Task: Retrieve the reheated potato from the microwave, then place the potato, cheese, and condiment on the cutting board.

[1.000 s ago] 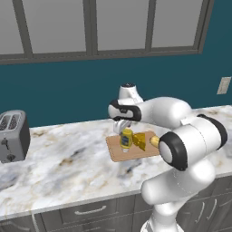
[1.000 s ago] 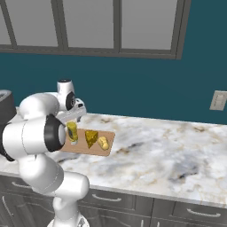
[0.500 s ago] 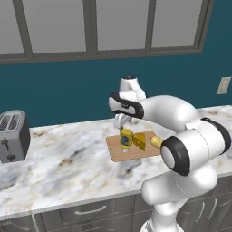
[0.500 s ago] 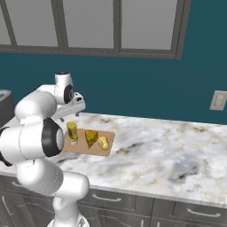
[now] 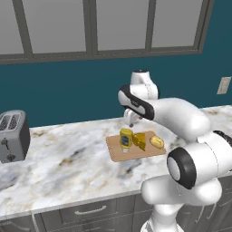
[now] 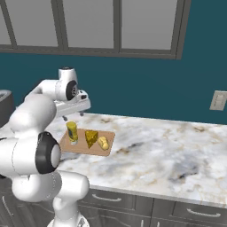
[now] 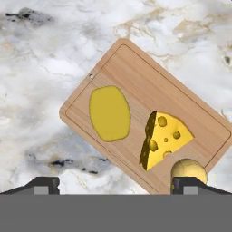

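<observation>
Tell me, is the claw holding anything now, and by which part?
Nothing is held. The claw is open above the cutting board, apart from the condiment.

potato (image 7: 188,168) half behind a fingertip (image 7: 190,185); toaster (image 5: 11,135) edge-cropped

Condiment (image 6: 71,132), cheese (image 6: 91,138), potato (image 6: 103,142) in row on cutting board (image 6: 84,148); marble counter (image 6: 168,155).

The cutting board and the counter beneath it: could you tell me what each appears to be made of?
The cutting board looks like light-brown wood with a matte finish, showing straight grain lines and a groove inside its rim. The counter looks like polished marble or similar stone: white, with grey and tan veining.
</observation>
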Motion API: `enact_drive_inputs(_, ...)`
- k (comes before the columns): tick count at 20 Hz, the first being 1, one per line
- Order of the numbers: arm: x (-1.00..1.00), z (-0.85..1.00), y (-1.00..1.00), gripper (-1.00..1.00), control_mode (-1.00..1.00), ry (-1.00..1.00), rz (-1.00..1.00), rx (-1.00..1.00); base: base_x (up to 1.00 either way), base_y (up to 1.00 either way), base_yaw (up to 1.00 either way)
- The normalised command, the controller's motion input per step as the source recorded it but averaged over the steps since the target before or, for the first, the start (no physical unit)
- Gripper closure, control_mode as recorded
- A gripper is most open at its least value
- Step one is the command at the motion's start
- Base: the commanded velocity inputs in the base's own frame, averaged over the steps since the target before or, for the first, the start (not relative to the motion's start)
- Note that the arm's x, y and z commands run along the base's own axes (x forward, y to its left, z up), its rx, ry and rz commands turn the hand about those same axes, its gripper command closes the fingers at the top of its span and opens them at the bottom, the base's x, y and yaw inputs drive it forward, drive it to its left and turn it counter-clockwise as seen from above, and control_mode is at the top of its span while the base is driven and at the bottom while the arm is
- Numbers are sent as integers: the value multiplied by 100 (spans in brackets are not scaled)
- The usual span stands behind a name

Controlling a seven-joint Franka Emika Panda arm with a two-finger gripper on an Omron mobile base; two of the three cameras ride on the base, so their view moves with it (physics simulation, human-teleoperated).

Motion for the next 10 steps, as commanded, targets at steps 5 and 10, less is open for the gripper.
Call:
enact_drive_inputs(5, -62, 16, -43, -100, -100, 0, -16, 1, 0, 0, 0)
enact_drive_inputs(10, -66, 14, -22, -100, -100, -3, -25, 2, 0, 0, 0)
